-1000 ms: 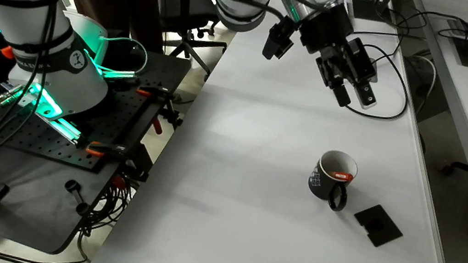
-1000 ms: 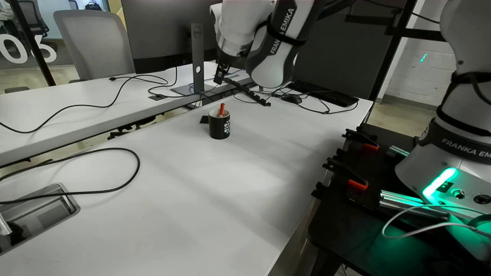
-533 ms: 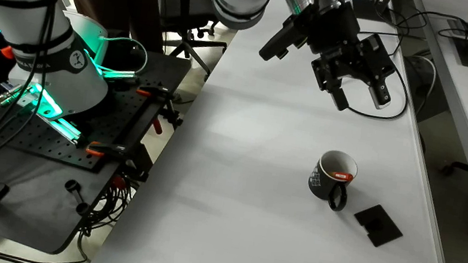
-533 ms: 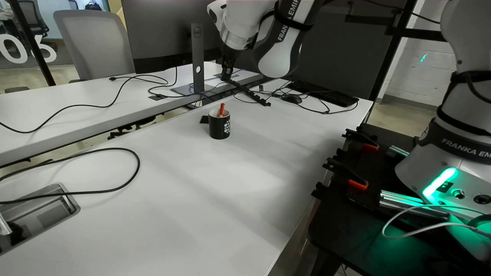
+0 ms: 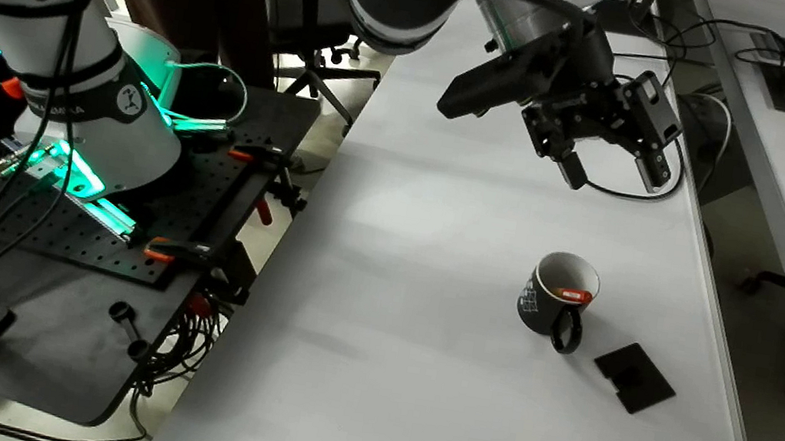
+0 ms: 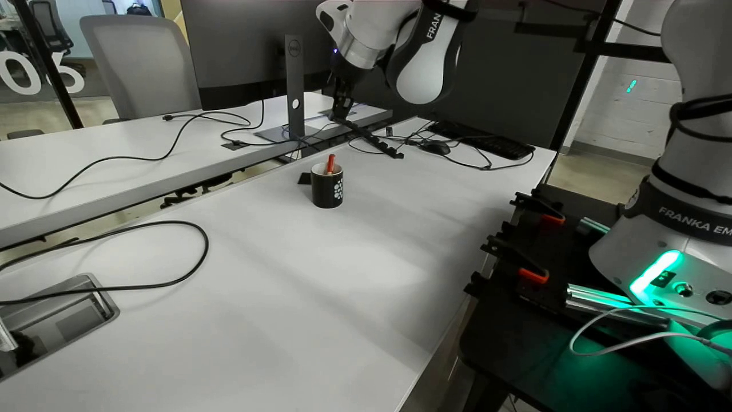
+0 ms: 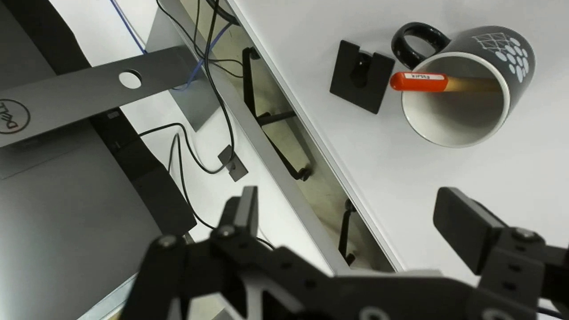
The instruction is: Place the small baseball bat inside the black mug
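In the wrist view the claw (image 7: 349,212) comes first, spread wide with nothing between its fingers, well apart from the mug (image 7: 493,49), which lies up and to its right. Next is a black pad (image 7: 366,89), flat on the worktop (image 7: 400,186) near the mug's handle. Then the bat (image 7: 444,83), inside the mug: its long axis tilts, the pale part running down in, the red end jutting past the rim on the handle side. Placing looks done; the coming move should need no grasp, only clearance from the mug.
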Available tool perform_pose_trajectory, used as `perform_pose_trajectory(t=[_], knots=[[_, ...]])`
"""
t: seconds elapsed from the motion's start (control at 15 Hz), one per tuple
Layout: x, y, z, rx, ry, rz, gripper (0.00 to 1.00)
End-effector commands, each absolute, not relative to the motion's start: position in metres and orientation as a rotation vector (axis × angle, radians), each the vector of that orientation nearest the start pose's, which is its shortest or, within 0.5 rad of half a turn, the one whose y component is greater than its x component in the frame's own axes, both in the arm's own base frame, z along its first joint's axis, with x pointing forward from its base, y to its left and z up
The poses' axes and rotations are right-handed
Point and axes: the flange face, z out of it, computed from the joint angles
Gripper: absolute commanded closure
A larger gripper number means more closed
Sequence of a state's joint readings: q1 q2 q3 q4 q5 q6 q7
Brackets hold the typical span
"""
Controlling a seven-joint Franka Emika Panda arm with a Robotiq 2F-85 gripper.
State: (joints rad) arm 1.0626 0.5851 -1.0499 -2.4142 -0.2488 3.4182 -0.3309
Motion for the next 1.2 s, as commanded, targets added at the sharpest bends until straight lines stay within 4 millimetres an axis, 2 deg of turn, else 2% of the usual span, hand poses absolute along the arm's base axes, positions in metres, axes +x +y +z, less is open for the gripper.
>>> perform_pose_trajectory(t=[0.0,0.07,0.13,0.4,0.67,1.13], knots=[[0.536,0.032,0.268,2.302,1.117,0.816,0.0],[0.535,0.033,0.268,2.316,1.122,0.847,0.0],[0.542,0.039,0.281,2.33,1.129,0.878,0.0],[0.545,0.049,0.286,2.359,1.161,0.939,0.0],[0.547,0.048,0.276,2.38,1.125,0.92,0.0],[0.547,0.046,0.276,2.383,1.119,0.918,0.0]])
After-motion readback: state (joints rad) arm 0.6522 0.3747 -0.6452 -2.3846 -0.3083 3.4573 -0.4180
